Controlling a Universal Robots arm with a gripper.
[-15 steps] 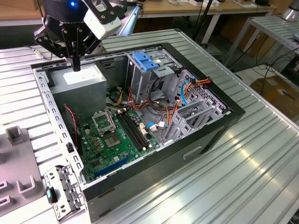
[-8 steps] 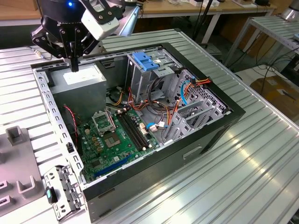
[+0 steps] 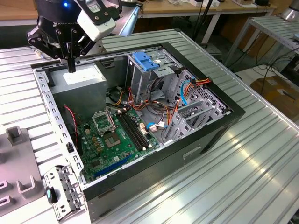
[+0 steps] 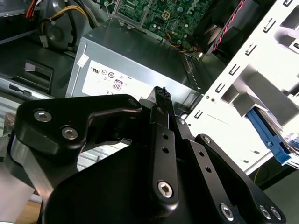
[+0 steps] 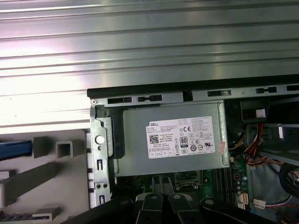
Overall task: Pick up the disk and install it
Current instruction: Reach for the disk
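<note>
My gripper (image 3: 71, 69) hangs over the back corner of the open computer case (image 3: 224, 121), just above the grey power supply (image 3: 81, 77). Its black fingers point down and are pressed together with nothing between them; in the second wrist view the tips (image 4: 161, 91) (image 5: 160, 179) sit over the power supply's label side. The disk shows as a bright blue rail (image 4: 268, 135) resting in a pale grey holder outside the case wall. Its blue edge (image 5: 14, 149) appears again beside the case frame. The rest of the disk is out of view.
Inside the case lie the green motherboard (image 3: 117, 135), bundled cables (image 3: 159, 109), and a tall metal drive cage with a blue latch (image 3: 145, 60). A grey slotted fixture (image 3: 14, 135) and a loose metal bracket (image 3: 65, 191) sit on the ribbed metal table (image 3: 243, 177) at the exterior view's left.
</note>
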